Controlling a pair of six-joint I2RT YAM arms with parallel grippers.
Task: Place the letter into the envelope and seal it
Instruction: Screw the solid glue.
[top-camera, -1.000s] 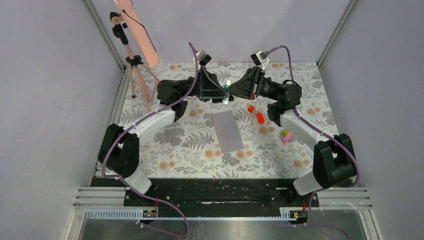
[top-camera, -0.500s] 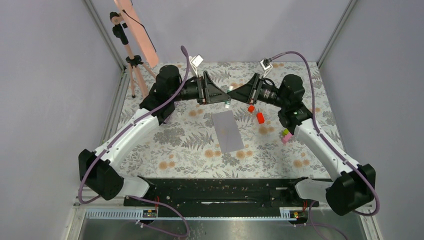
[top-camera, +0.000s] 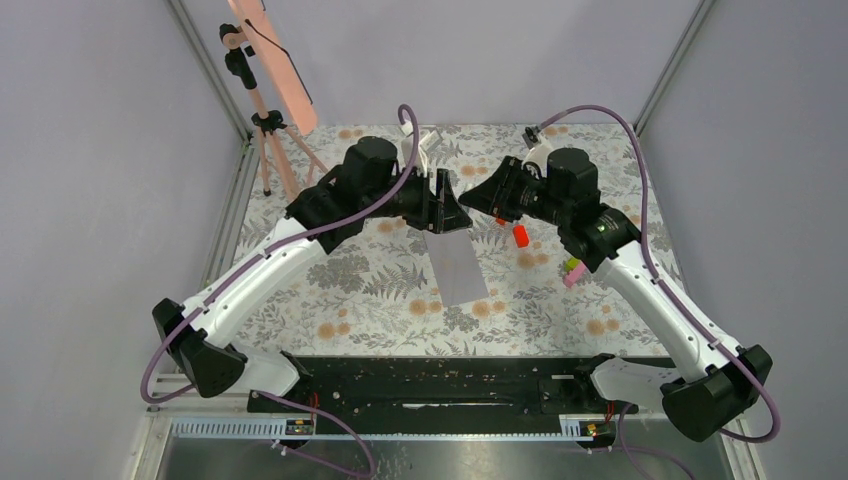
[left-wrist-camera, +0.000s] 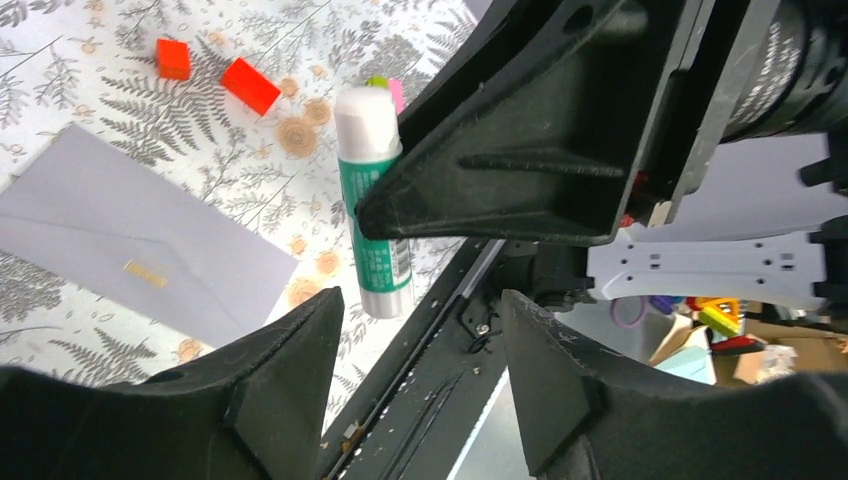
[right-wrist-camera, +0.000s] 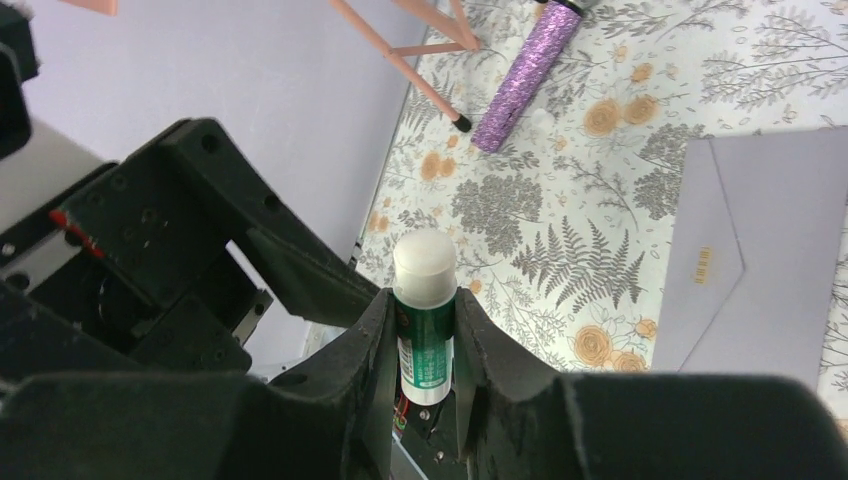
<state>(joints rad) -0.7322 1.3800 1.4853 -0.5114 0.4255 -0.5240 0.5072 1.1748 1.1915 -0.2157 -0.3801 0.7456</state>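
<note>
Now, your envelope (top-camera: 460, 270), flat on the floral mat (top-camera: 340, 285), could catch a dropped glue stick (left-wrist-camera: 372, 200): just beyond its far end your right gripper (right-wrist-camera: 423, 305) pinches it, the left gripper (left-wrist-camera: 420, 300) spread alongside, and a crooked grab could wrench it free. Envelope's long axis runs near-to-far, flap tip toward its right long side.

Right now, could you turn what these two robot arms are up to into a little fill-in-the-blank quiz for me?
The right gripper is shut on a green glue stick with a ____ cap. The left gripper stands ____, gripping nothing. Beside the grey-lilac envelope, two small ____ blocks lie on the table.
Missing words: white; open; red.
</note>
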